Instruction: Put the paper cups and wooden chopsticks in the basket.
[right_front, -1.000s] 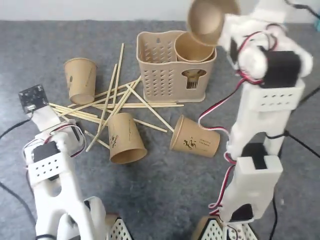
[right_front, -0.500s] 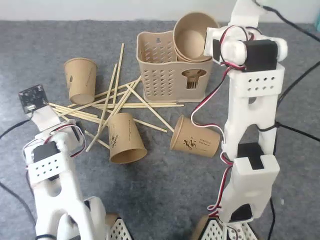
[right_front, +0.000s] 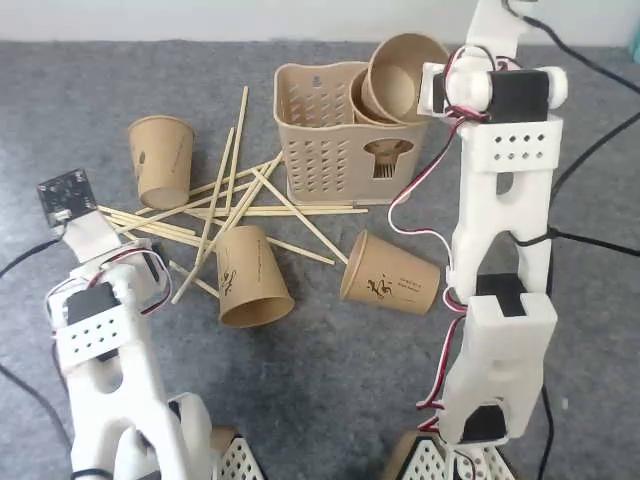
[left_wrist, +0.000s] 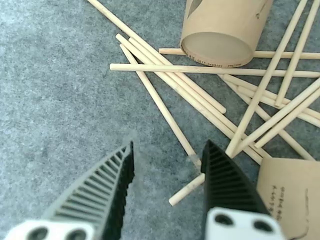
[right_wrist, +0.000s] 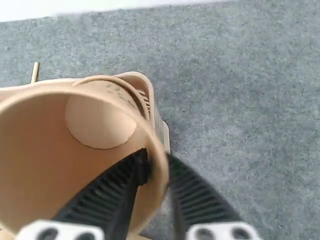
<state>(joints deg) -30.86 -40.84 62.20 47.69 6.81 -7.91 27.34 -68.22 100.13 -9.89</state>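
High view: right pincer (right_wrist: 156, 162) clamps a second cup (right_front: 400, 72) at the basket (right_front: 320, 140). Three cups (right_front: 250, 275) and all chopsticks (right_front: 230, 195) lie outside; left pincer (left_wrist: 168, 146) apart.

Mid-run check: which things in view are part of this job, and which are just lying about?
Job things:
basket
paper cup gripped by right gripper at the basket's mouth
second cup inside it
loose cups: far-left cup, middle cup, near-right cup
wooden chopsticks by the open left gripper

Just there:
grey mat
arm cables
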